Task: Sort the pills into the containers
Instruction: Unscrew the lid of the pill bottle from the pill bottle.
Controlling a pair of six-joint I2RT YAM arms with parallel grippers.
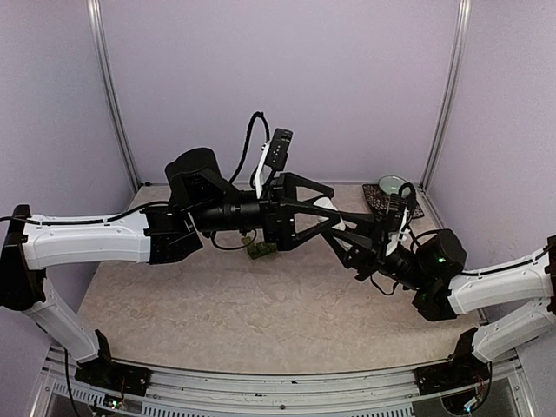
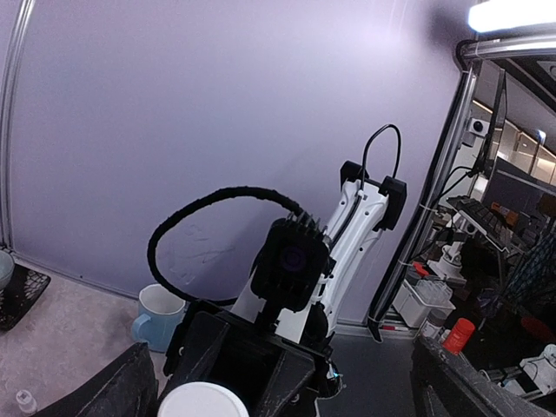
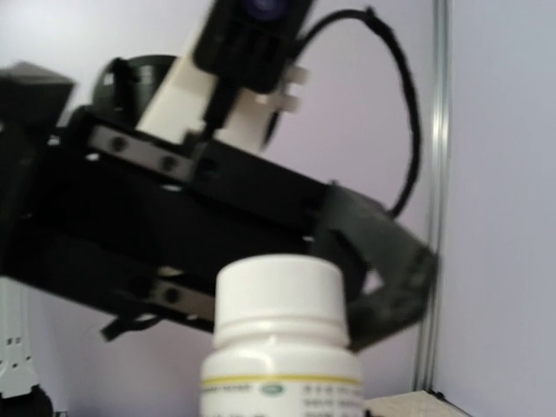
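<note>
The containers (image 1: 259, 250) lie on the tabletop (image 1: 217, 300) a little left of centre in the top view. They show as a small dark green strip tucked under my left wrist. My arm covers part of the strip, and I cannot tell whether its lids are up or down.

Right of the strip and raised off the tabletop is a white pill bottle (image 3: 278, 343). It fills the lower middle of my right wrist view, upright, with its cap on and a yellow band across the top of the label. My right pincer (image 1: 344, 228) is closed on this bottle, though its own fingers do not show in that wrist view. In my left wrist view the round white cap (image 2: 201, 401) sits at the bottom edge, set in the black jaws of the right pincer.

My left pincer (image 1: 328, 207) is spread wide and grips nothing. Its two dark fingers (image 2: 104, 391) stand at the lower left and lower right corners of the left wrist view. The bottle cap sits between them, apart from both.

A pale blue mug (image 2: 159, 317) stands behind, at lower left of that view near the wall. A green bowl (image 1: 393, 184) on a dark mat (image 1: 380, 201) sits at the far right corner of the tabletop, right of centre in the top view.
</note>
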